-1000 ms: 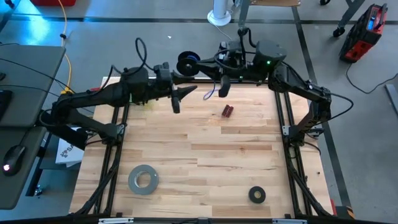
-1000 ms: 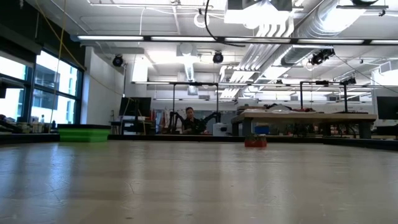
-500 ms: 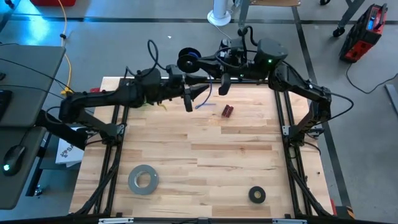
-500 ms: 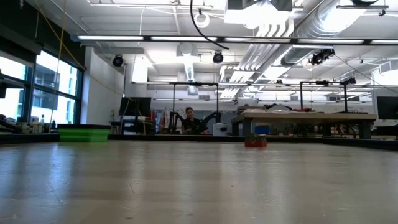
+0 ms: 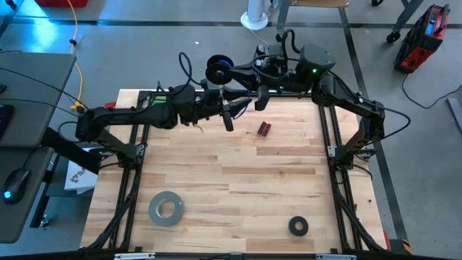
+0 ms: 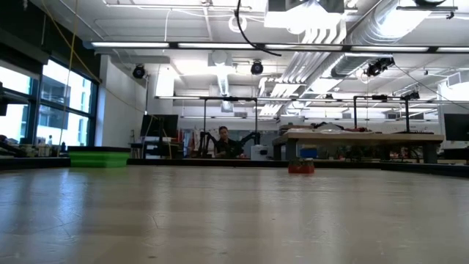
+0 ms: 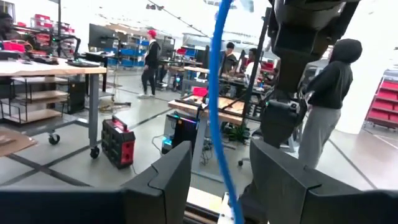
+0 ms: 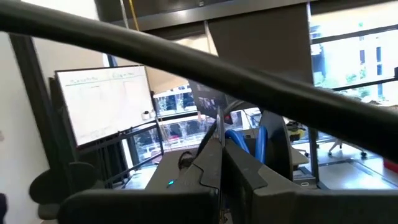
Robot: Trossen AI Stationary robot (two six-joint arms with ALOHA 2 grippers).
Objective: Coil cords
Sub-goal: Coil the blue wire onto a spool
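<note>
the table (image 5: 238,188) is mostly bare. near its far edge the left gripper (image 7: 217,186) has fingers apart around the blue cable (image 7: 219,112). the right gripper (image 8: 221,165) is pressed together on it. the cable runs upright between them — keep it taut, wind slowly.

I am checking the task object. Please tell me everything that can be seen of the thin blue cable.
The thin blue cable looks smooth and flexible. In the left wrist view it runs as one upright strand through the gap of the open left gripper, whose fingers are clear of it. The right gripper holds it at the table's far edge. Its plug ends are hidden.
</note>
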